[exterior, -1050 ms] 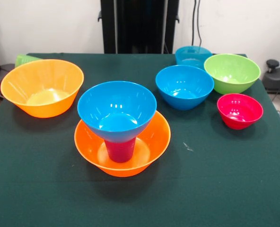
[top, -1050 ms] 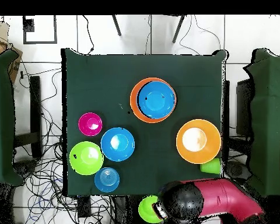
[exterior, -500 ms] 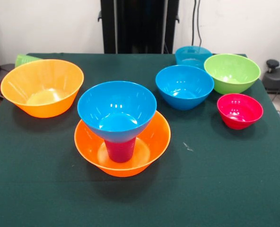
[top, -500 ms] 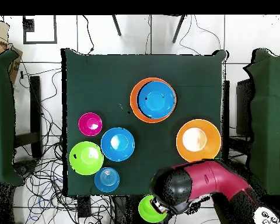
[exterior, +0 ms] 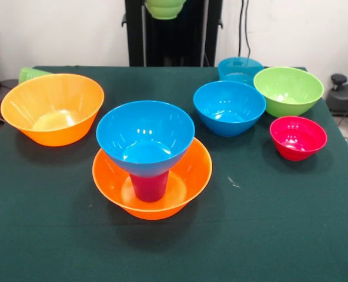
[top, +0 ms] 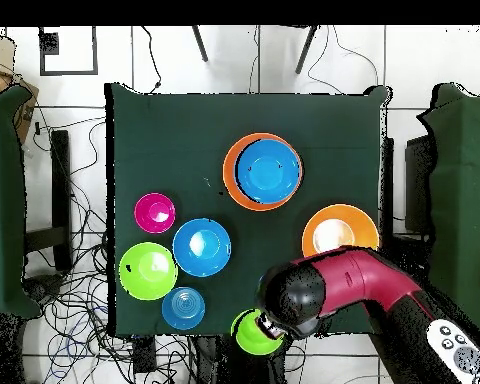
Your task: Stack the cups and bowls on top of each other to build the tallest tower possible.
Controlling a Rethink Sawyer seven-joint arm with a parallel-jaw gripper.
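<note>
The tower (exterior: 147,158) stands near the middle of the green tabletop (exterior: 268,229): an orange bowl (exterior: 188,176) sits on the cloth, the magenta cup (exterior: 149,187) stands mouth up inside it, and a blue bowl (exterior: 145,136) rests upright on the cup. From overhead the blue bowl (top: 267,170) covers most of the orange one (top: 232,180) and hides the cup.

A second orange bowl (exterior: 52,107) sits alone toward the left of the front view, well apart from the tower, and the green cup (exterior: 28,73) lies just behind it at the tabletop's corner. On the other side a group of four stands close together: a blue bowl (exterior: 229,107), a lime bowl (exterior: 288,89) beside it, a teal bowl (exterior: 238,69) behind them, and a small red bowl (exterior: 298,137) nearest the camera.

A second lime bowl (exterior: 164,7) hangs in the air at the top edge of the front view, above the far side of the tabletop. Overhead, the same bowl (top: 250,333) shows at the tabletop's edge, partly under the end of the red and black arm (top: 354,290), which reaches across that side and covers part of the lone orange bowl (top: 334,228). The jaws are pinching the bowl.
</note>
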